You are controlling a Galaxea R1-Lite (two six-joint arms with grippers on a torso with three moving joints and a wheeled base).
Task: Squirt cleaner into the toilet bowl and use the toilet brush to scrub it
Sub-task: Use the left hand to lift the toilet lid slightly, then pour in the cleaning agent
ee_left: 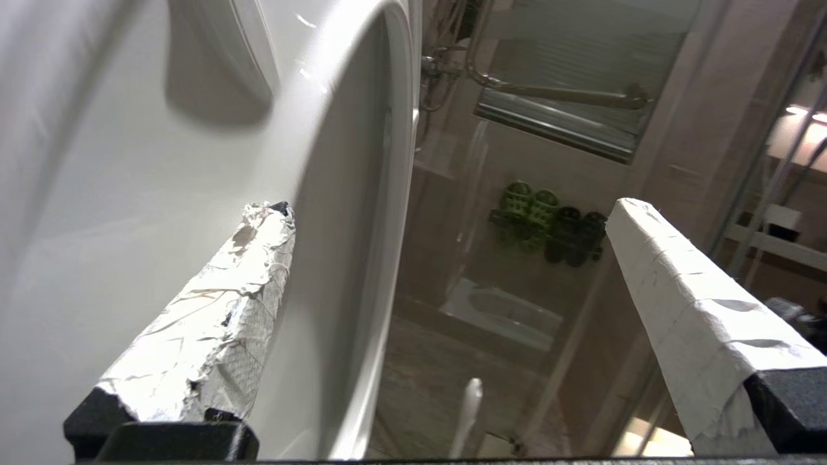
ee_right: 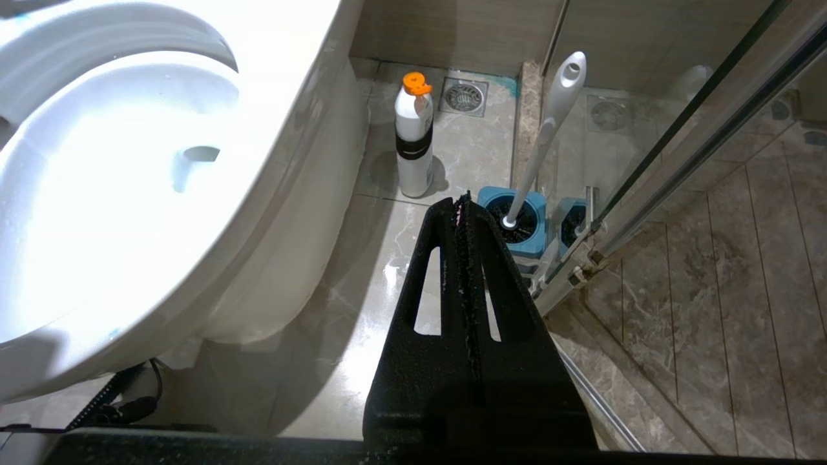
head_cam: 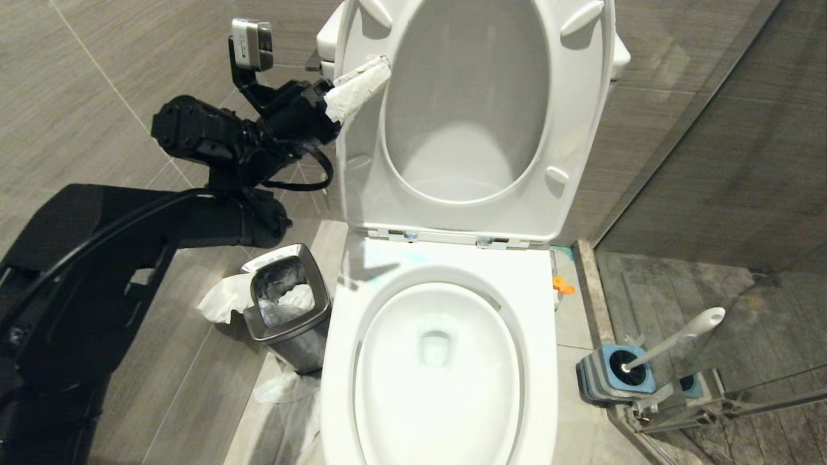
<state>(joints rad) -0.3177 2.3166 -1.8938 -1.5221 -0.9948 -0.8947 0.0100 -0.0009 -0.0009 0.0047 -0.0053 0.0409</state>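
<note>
The white toilet bowl (head_cam: 342, 361) stands open below me, its seat and lid (head_cam: 478, 219) raised upright. My left gripper (head_cam: 371, 74) is up at the raised seat's left edge, open, its paper-wrapped fingers (ee_left: 245, 284) spread wide with nothing held (ee_left: 450, 206). One finger lies along the seat's face (ee_left: 161, 161). The cleaner (ee_right: 413, 142), a white bottle with an orange cap (head_cam: 562, 285), stands on the floor right of the toilet. The toilet brush (head_cam: 678, 336) leans in its blue holder (head_cam: 591, 381) by the glass. My right gripper (ee_right: 460, 200) hangs shut and empty near the holder (ee_right: 517, 194).
A steel waste bin (head_cam: 255, 323) with crumpled paper stands left of the toilet, tissue (head_cam: 223, 300) beside it. A glass shower partition (head_cam: 711, 161) and its metal rail (head_cam: 711, 407) close the right side. A floor drain (ee_right: 463, 97) lies behind the bottle.
</note>
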